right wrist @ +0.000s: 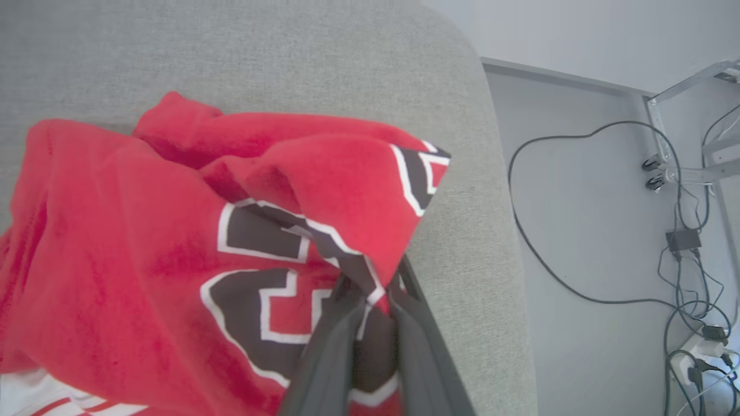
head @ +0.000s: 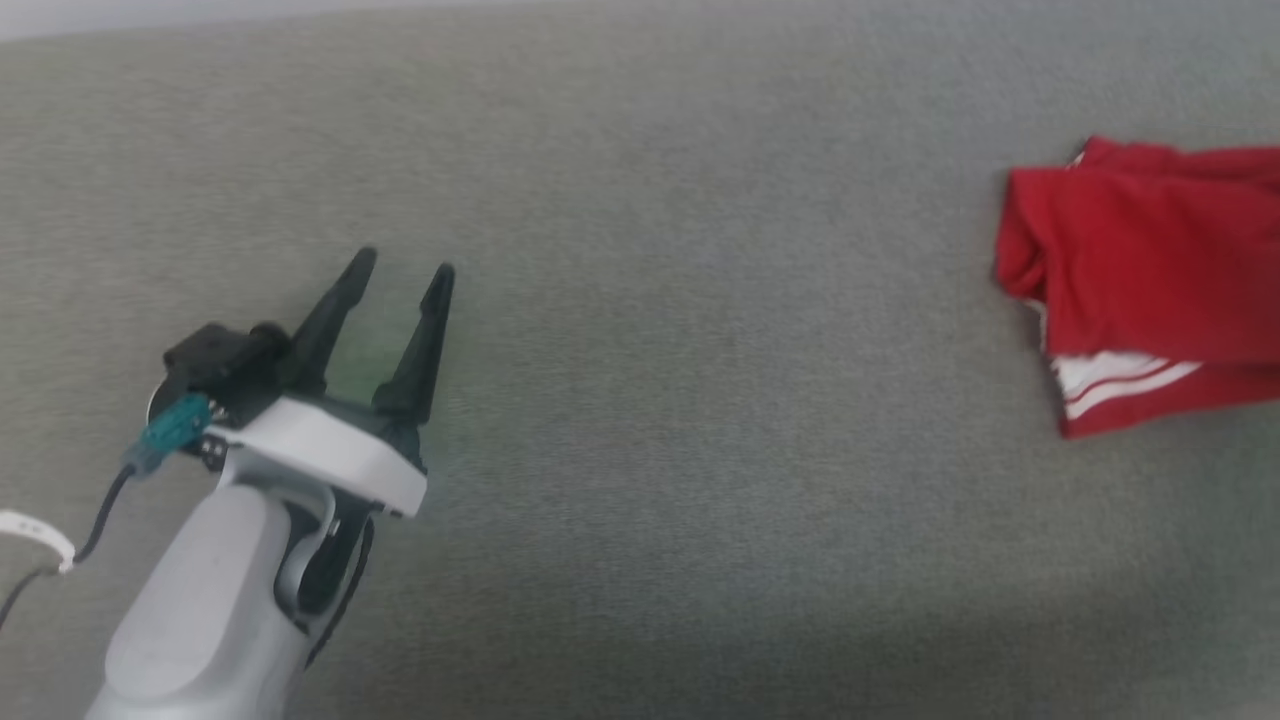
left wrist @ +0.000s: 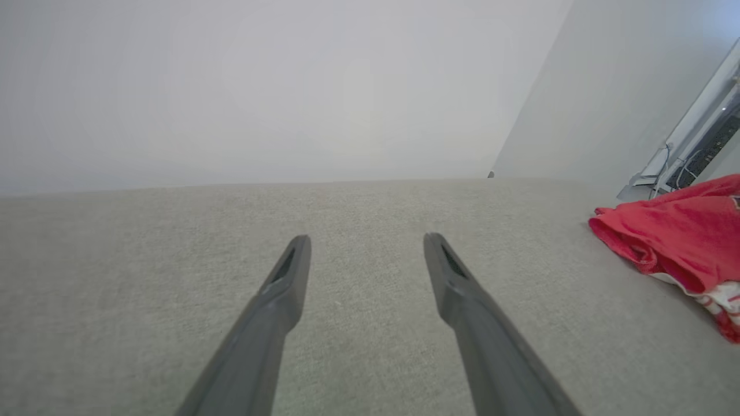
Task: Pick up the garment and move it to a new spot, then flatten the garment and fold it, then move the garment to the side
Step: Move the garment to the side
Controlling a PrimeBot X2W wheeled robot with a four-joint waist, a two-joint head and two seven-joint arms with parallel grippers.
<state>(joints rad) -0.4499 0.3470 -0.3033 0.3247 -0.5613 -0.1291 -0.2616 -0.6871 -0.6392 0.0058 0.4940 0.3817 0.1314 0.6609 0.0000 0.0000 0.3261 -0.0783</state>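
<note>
At the right edge of the surface [right wrist: 468, 242], the right end effector [right wrist: 376, 277] grips the bunched garment [right wrist: 144, 231], seemingly to lift it; the left end effector [head: 405, 263] hangs released.

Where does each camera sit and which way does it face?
Head view: on the head, facing down at the grey fabric surface; open left gripper, pale forearm.
Left wrist view: left wrist, facing along that gripper across the surface to a wall.
Right wrist view: right wrist, facing down at the red basketball jersey held by the right gripper.
Shared: all three show the jersey.
</note>
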